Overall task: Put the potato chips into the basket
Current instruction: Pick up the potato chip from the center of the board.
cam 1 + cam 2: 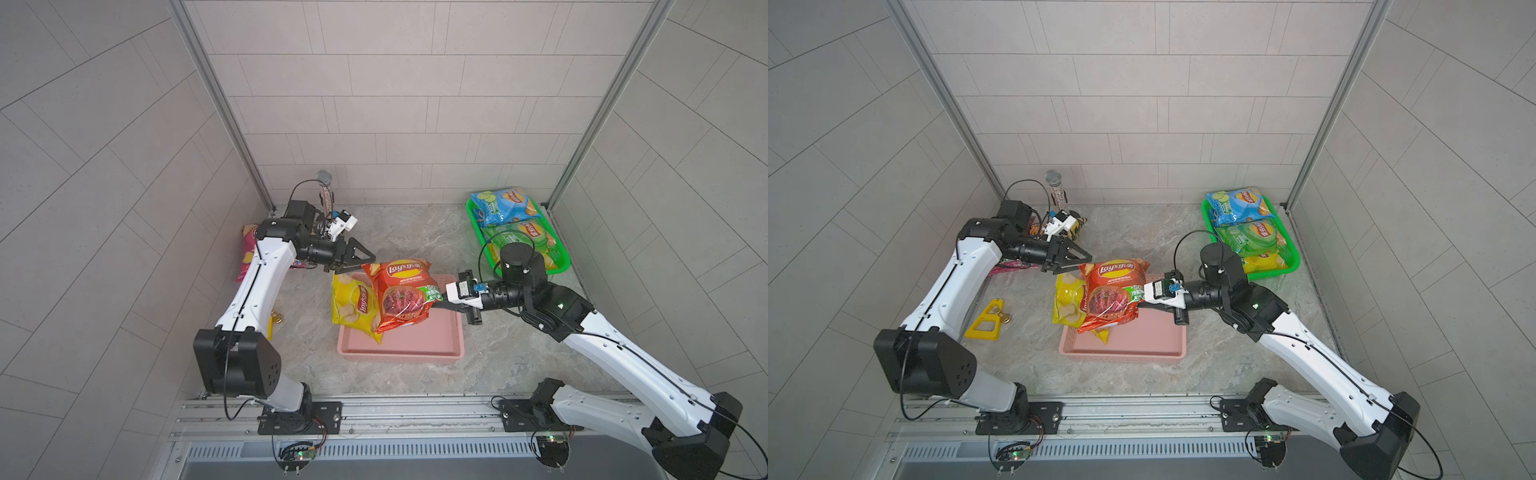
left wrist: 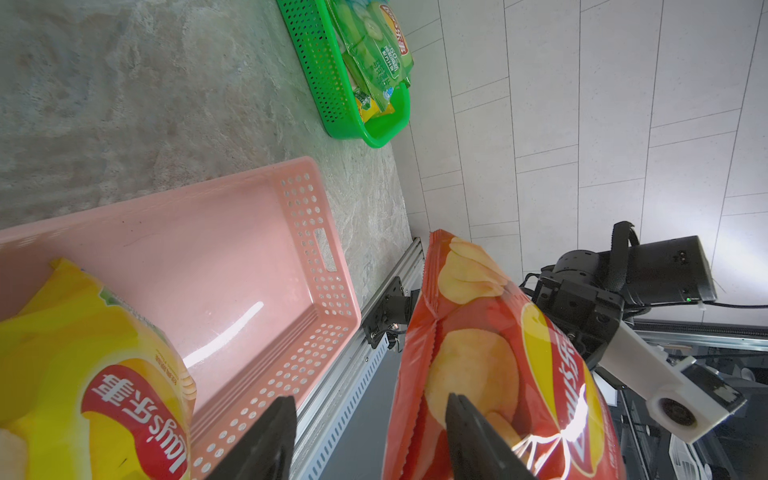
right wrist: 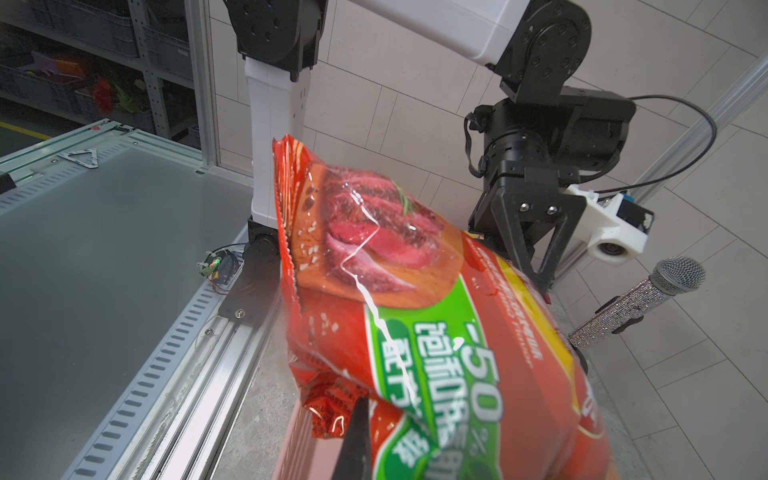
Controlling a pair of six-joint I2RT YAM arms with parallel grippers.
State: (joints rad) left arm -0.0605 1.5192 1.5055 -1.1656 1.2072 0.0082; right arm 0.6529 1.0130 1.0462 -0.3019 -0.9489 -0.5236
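A red Lay's bag of potato chips (image 1: 399, 297) (image 1: 1111, 295) hangs over the pink basket (image 1: 401, 353) (image 1: 1121, 353), with my right gripper (image 1: 434, 306) (image 3: 374, 411) shut on its right edge. A yellow bag (image 1: 353, 305) (image 2: 83, 374) stands tilted at the basket's left end, its lower end inside, and nothing grips it. My left gripper (image 1: 353, 266) (image 2: 369, 399) is open just above the tops of both bags. Nothing lies between its fingers, and the red bag (image 2: 498, 374) passes behind one of them.
A green basket (image 1: 557, 266) at the back right holds a blue bag (image 1: 503, 205), a green bag (image 1: 519, 237) and a yellow one. A magenta bag (image 1: 247, 253) lies at the far left beside the left arm. A glittery microphone (image 1: 326, 191) stands behind the left wrist. A yellow triangular piece (image 1: 984, 322) lies front left.
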